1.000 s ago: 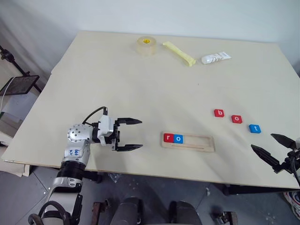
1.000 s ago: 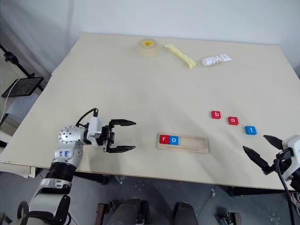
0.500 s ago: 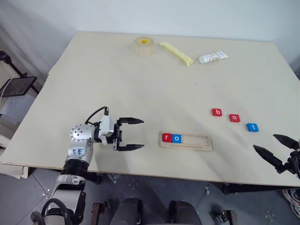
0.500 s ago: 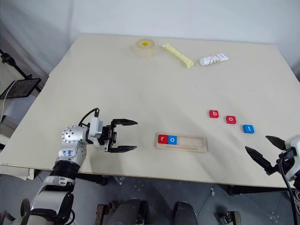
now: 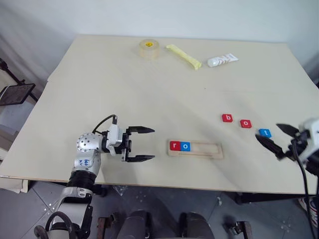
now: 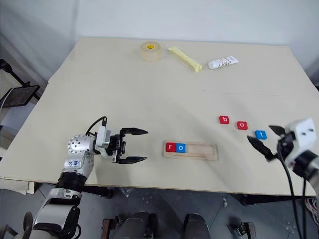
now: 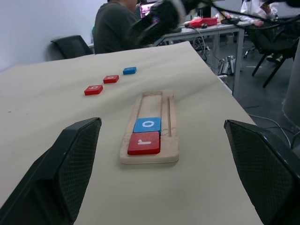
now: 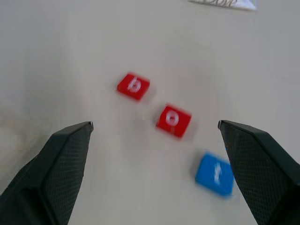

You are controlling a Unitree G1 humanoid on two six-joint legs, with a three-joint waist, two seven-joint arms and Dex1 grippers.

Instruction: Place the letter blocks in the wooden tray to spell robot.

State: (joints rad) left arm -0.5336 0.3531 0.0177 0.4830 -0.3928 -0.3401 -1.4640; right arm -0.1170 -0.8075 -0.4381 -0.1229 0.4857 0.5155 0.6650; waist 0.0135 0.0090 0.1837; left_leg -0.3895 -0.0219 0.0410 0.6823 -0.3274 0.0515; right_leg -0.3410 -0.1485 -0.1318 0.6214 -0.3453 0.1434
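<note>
The wooden tray (image 5: 207, 150) lies near the table's front edge. A red r block (image 5: 175, 145) and a blue o block (image 5: 185, 146) fill its left end. To the right, a red b block (image 5: 227, 118), a red o block (image 5: 245, 123) and a blue t block (image 5: 264, 133) lie loose in a slanted row. My right gripper (image 5: 267, 131) hovers open just above the t block, and the three loose blocks show between its fingers (image 8: 61, 159) in the right wrist view. Left of the tray my left gripper (image 5: 151, 144) is open and empty, pointing at the tray (image 7: 171, 126).
A tape roll (image 5: 149, 49), a pale yellow stick (image 5: 183, 56) and a white tube (image 5: 222, 60) lie along the far edge. The table's right edge is close behind my right gripper. A seated person (image 7: 115, 26) shows beyond the table.
My right gripper has moved forward and left from the table's front right corner to the blue t block, still open. The left gripper has stayed put. The camera shifted slightly.
</note>
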